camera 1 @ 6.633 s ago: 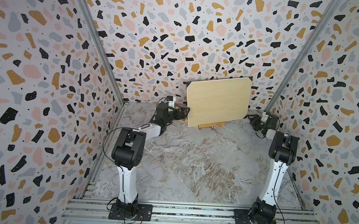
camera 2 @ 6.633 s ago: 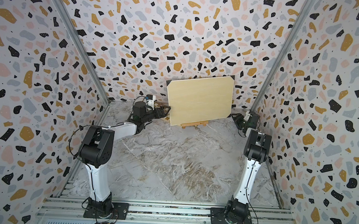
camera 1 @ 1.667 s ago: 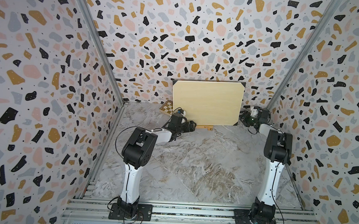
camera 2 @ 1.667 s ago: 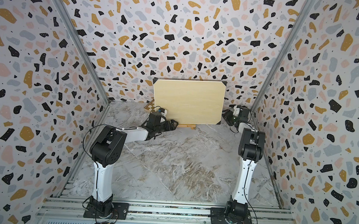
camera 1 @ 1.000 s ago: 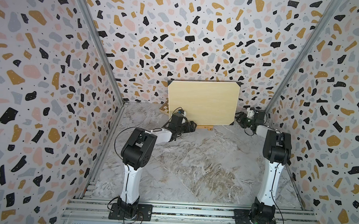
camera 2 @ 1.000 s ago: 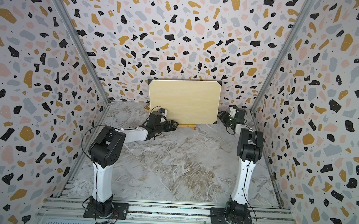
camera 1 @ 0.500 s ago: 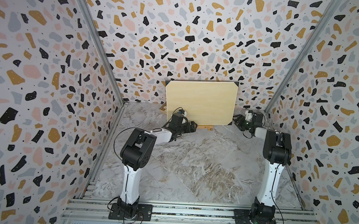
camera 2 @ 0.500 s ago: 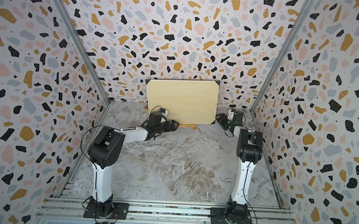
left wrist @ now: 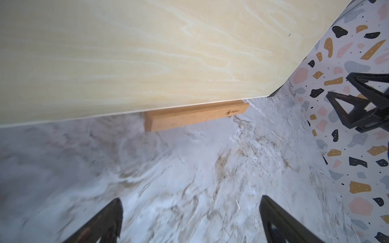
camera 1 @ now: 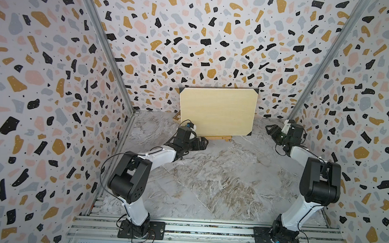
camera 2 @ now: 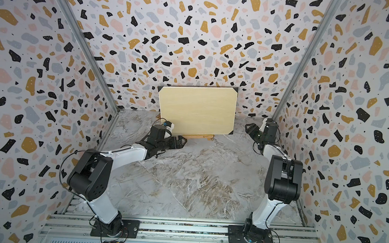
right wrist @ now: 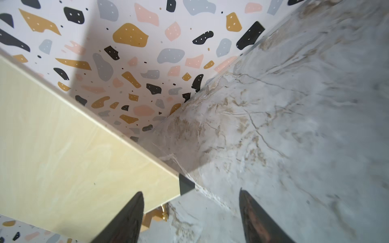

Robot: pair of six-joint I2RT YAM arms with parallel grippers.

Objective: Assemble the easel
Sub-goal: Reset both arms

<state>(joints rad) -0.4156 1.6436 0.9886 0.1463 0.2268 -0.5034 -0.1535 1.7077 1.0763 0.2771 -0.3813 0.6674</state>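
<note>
**Visitor:** What am I looking at?

**Onlooker:** A pale plywood board [camera 1: 217, 112], rectangular and smooth, with faint wavy grain and black caps on its corners. It stands upright at the back of the cell, tilted slightly towards the rear wall [camera 1: 193, 45].

**Visitor:** And the easel?

**Onlooker:** The easel [camera 1: 215, 137] is directly under the board. Mainly its ledge bar [left wrist: 195, 114] shows, a squared strip of honey-brown wood with a small stamped mark near one end. The bar runs along the board's lower edge, which rests on it. Most of the rest of the stand is hidden behind the board.

**Visitor:** The room itself?

**Onlooker:** The table [camera 1: 208, 173] in front of the board has a grey-white marble look, veined in brown. The walls on three sides are printed with terrazzo flecks in black, ochre, pink and grey. Aluminium rails [camera 1: 205, 233] at the near edge carry both arm bases.

**Visitor:** Are the arms touching anything?

**Onlooker:** No. The left gripper [camera 1: 202, 143] hovers low over the table, just in front of the board's lower edge. It is near the ledge bar's end and clear of it. Its black fingers [left wrist: 105, 221] are spread wide, with only marble between them. The right gripper [camera 1: 270, 129] sits just off the board's lower black-capped corner on that arm's side. Its fingers [right wrist: 256, 218] are also parted and grip nothing, and a gap separates them from the board in both top views.
</note>
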